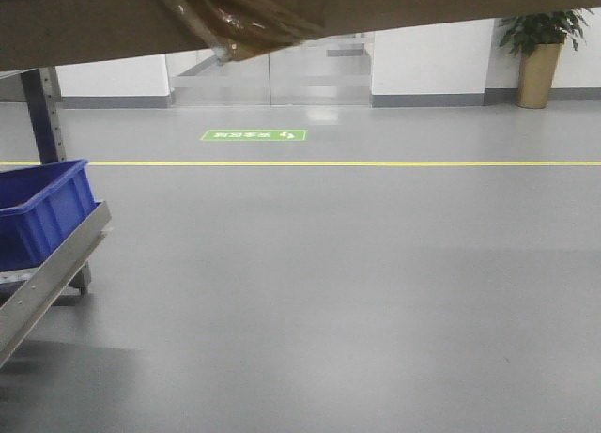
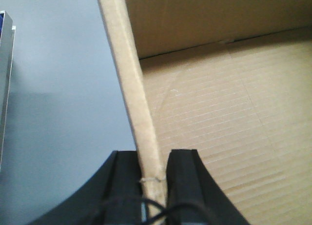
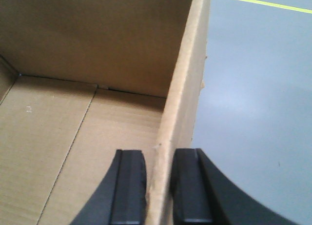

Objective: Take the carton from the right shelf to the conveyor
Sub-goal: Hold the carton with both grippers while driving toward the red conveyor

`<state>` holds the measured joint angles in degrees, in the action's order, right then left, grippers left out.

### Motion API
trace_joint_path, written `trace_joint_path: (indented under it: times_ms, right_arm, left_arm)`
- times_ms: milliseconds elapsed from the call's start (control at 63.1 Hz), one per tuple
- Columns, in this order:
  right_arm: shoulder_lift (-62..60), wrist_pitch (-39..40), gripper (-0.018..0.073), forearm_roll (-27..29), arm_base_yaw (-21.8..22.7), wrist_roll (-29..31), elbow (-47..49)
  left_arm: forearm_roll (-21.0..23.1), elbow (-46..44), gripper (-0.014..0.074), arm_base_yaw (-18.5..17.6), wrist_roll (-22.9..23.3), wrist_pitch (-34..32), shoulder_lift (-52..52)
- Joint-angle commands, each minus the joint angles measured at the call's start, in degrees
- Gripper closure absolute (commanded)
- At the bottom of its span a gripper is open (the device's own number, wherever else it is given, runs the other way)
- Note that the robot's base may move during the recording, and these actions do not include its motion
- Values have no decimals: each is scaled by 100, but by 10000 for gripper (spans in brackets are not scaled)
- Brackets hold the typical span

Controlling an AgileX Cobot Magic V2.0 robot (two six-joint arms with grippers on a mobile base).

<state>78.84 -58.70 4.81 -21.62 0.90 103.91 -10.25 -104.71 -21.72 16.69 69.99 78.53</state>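
Observation:
The carton [image 1: 84, 20] fills the top of the front view as a brown cardboard underside with a ragged tape strip [image 1: 239, 29], held above the grey floor. In the left wrist view my left gripper [image 2: 153, 159] is shut on the carton's left wall [image 2: 131, 88], one black finger on each side. In the right wrist view my right gripper [image 3: 158, 159] is shut on the carton's right wall [image 3: 187, 69], with the empty inside [image 3: 73, 137] to its left. The shelf [image 1: 42, 264] shows as a steel rail at the lower left. The conveyor is out of view.
A blue plastic bin [image 1: 42, 208] sits on the shelf rail at the left. Grey floor [image 1: 357, 292] spreads ahead, crossed by a yellow line [image 1: 376, 163] and a green floor sign [image 1: 254, 134]. A potted plant [image 1: 540, 62] stands at the far right wall.

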Motion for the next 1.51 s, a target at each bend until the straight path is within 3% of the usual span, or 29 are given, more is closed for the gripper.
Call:
trace_joint_path:
  times_ms: [0, 1489]
  right_arm:
    - [-66, 408, 626, -121, 27, 7, 31]
    - [-53, 407, 626, -121, 27, 7, 31]
  left_arm:
    - [58, -43, 613, -31, -40, -71, -81]
    - [46, -43, 613, -31, -40, -71, -59]
